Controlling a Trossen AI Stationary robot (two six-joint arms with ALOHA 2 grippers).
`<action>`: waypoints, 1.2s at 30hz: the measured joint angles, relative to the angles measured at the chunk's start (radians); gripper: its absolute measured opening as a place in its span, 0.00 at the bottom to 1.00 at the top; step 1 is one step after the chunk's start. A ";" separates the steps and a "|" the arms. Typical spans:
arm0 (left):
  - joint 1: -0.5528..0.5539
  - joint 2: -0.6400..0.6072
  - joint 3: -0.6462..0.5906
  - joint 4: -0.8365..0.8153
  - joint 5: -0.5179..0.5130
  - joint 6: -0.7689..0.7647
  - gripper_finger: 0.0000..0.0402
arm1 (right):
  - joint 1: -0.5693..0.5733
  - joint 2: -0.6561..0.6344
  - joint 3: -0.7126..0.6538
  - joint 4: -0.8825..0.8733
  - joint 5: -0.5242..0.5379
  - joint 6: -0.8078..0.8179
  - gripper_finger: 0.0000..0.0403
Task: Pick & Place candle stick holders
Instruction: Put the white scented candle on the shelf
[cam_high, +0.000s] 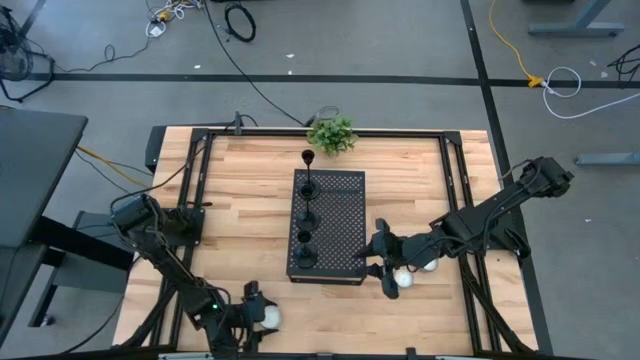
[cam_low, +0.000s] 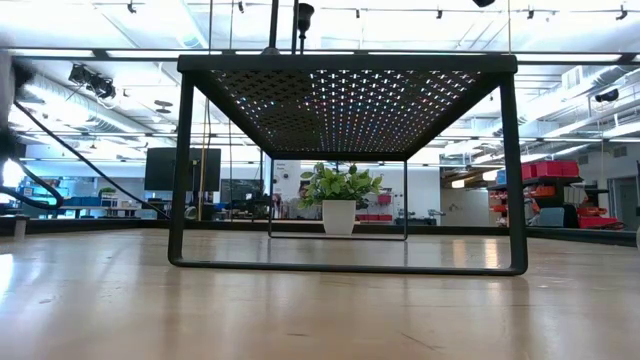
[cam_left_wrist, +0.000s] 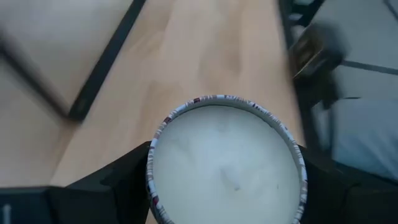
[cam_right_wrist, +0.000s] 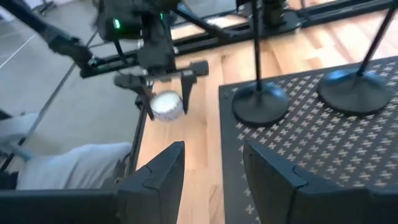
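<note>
Three candle stick holders (cam_high: 306, 225) stand upright in a row on top of the black perforated box (cam_high: 340, 230), which sits mid-desk (cam_high: 250, 180) in front of a small potted plant (cam_high: 332, 135). They look like stiff, light metal, top-heavy on thin stems and probably slick, so the safest hold is likely low on the stem, just above the flared base, with a straight vertical lift to avoid tipping a neighbour.

The right tool (cam_high: 379, 262) hangs just beside the box's right edge, its fingers spread and holding nothing; a white candle (cam_high: 404, 279) lies on the desk near it. The left tool (cam_high: 258, 315) is at the desk's near edge, pinching another white candle (cam_left_wrist: 227, 168) between its fingers.

The right wrist view shows two holder bases (cam_right_wrist: 259, 102) planted on the perforated top, and the left tool with its candle beyond. The low view sees under the box to the plant and only catches the stems above the top. Only the high view shows all three holders at once.
</note>
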 joint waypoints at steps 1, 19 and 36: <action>0.004 -0.001 0.025 0.001 0.000 0.036 0.73 | 0.000 0.006 0.000 0.002 -0.003 0.000 0.41; 0.066 -0.004 0.392 -0.222 0.006 0.246 0.73 | 0.031 0.018 0.000 0.002 -0.018 0.003 0.41; 0.151 -0.004 0.579 -0.213 0.086 0.423 0.73 | 0.055 0.018 0.000 -0.009 -0.021 0.023 0.41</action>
